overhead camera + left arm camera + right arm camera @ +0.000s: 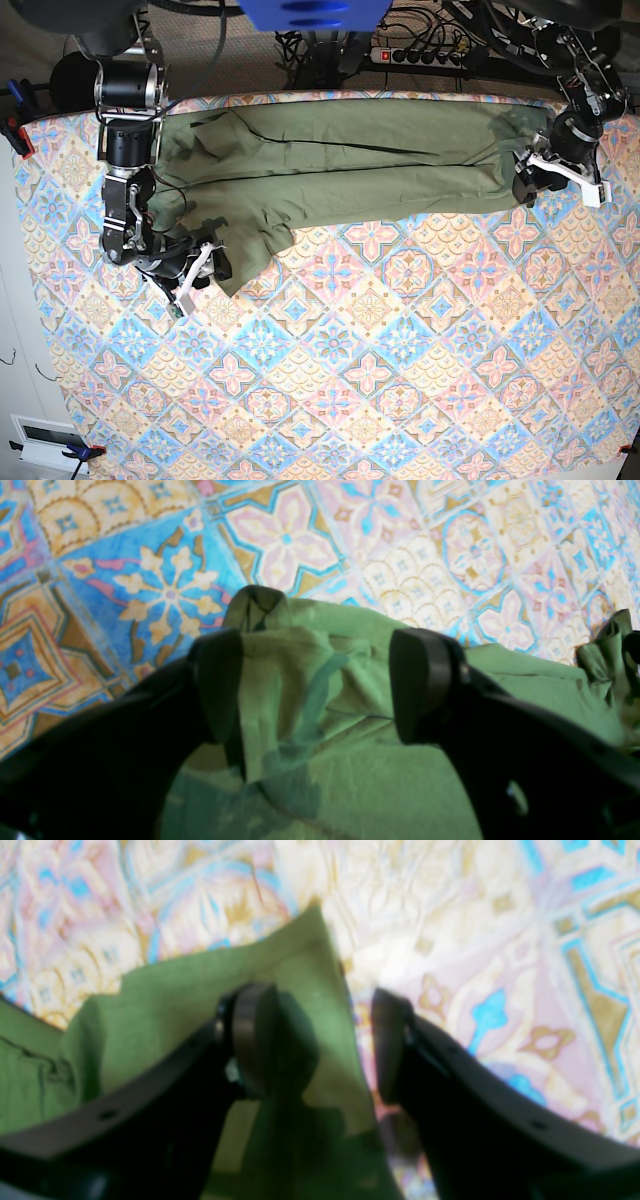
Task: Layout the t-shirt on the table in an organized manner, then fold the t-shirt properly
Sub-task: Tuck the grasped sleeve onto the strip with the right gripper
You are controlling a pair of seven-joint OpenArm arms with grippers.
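- From my seat, the t-shirt point(340, 165) lies stretched in a long olive band along the far edge of the table point(400, 380), running nearly the full width in the base view, with creases and folded-over layers along its length.
- One end of the cloth hangs down toward the near side at that view's left, ending in a pointed flap just beside the right gripper point(200, 265).
- In the right wrist view I see that flap as a green corner point(250, 990) lying flat on the patterned tablecloth; one finger point(250, 1040) sits over the fabric and the other point(390, 1045) over bare tablecloth, so the cloth's edge runs between them.
- The right gripper point(320, 1045) has its jaws apart; nothing is pinched between the pads that I can make out, though the picture is blurred and I cannot tell whether the fingertips touch the cloth.
- At the other end, on the base view's right, the left gripper point(545, 175) sits at the shirt's far end near the table's corner.
- The left wrist view shows me rumpled green fabric point(320, 690) directly below and between the fingers, with a small upturned fold point(255, 605) beyond them.
- The left gripper point(315, 685) stands wide apart, one pad point(220, 680) on each side of the bunched cloth, not clamped on it.
- Further along in the same view another crumpled bit of shirt point(607, 655) rises at the right edge.
- The near part of the table shows only its pink, blue and cream tiles.
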